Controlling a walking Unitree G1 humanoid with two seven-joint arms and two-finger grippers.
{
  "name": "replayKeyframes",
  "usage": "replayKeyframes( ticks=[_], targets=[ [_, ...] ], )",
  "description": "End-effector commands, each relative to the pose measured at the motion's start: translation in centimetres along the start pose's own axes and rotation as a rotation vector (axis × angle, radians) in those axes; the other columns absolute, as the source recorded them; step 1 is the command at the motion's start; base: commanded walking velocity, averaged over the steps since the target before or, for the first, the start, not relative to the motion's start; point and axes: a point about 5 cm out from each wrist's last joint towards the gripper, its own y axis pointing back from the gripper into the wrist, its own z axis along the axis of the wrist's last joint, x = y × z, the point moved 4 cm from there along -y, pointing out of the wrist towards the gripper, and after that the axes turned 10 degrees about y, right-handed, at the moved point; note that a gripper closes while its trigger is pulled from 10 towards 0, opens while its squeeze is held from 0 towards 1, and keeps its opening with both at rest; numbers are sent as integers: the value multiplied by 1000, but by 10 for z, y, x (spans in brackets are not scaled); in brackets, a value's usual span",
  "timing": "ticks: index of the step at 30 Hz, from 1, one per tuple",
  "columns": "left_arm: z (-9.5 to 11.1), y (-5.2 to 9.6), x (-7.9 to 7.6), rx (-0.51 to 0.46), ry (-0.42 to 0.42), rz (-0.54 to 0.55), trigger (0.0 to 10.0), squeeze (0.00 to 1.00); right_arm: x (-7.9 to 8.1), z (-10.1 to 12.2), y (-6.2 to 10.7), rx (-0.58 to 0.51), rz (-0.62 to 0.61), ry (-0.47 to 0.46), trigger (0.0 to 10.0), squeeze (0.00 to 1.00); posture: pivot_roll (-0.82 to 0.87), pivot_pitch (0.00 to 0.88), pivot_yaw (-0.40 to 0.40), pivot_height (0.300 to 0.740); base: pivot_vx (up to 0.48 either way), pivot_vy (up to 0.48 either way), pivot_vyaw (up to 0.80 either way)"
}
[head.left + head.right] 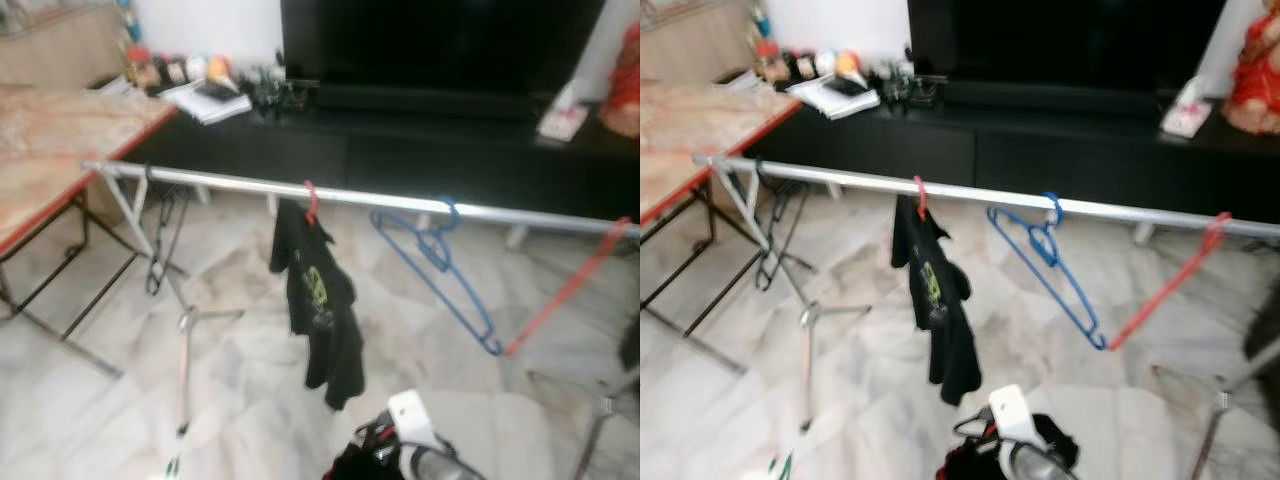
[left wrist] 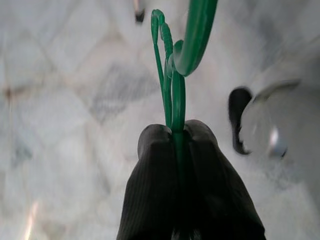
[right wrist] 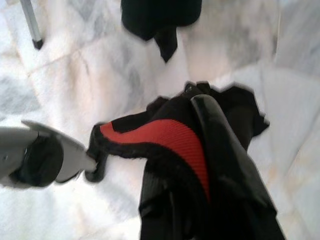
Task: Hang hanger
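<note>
Left hand is clenched on a green hanger above the marble floor. Along the silver rail hang a black hanger, a black shirt, a blue hanger and a red hanger. Right hand grips a red-and-black garment.

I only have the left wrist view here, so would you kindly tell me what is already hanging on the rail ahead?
Observer: On the long silver metal rail, a black T-shirt hangs from a red plastic hanger.
Operator: Thank you. Are there any empty hangers on it?
Observer: Yes, a blue plastic hanger hangs bare to the shirt's right.
Operator: And what is the right claw holding?
Observer: The right claw is shut on a black and red garment above the pale marble floor.
</note>
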Motion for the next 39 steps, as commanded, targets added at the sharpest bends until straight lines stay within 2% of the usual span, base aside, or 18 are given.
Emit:
replayKeyframes(
  ticks=[1, 6, 21, 26, 39],
  targets=[
    [1, 0, -6, -5, 2, -12, 10000, 0, -8, -1, 1, 2, -19, 2, 10000, 0, -49, 0, 35, 740, -352, 0, -763],
    [0, 0, -5, -2, -2, -12, 10000, 0, -8, -1, 1, 1, -22, 6, 10000, 0, -50, 0, 37, 740, -349, 0, -766],
    [9, -2, -7, -27, -5, -14, 10000, 0, -8, 5, 1, -44, -32, -12, 10000, 0, -48, 0, 40, 740, -349, 0, 0],
    [19, -3, -13, -66, -9, -21, 10000, 0, -9, 12, 1, -89, -40, -1, 10000, 0, -51, 0, 40, 740, -320, 0, 0],
    [36, -6, -11, -117, 2, -17, 10000, 0, -8, 16, 1, -109, -33, 3, 10000, 0, -46, 0, 42, 740, 0, 0, 0]
  ],
)
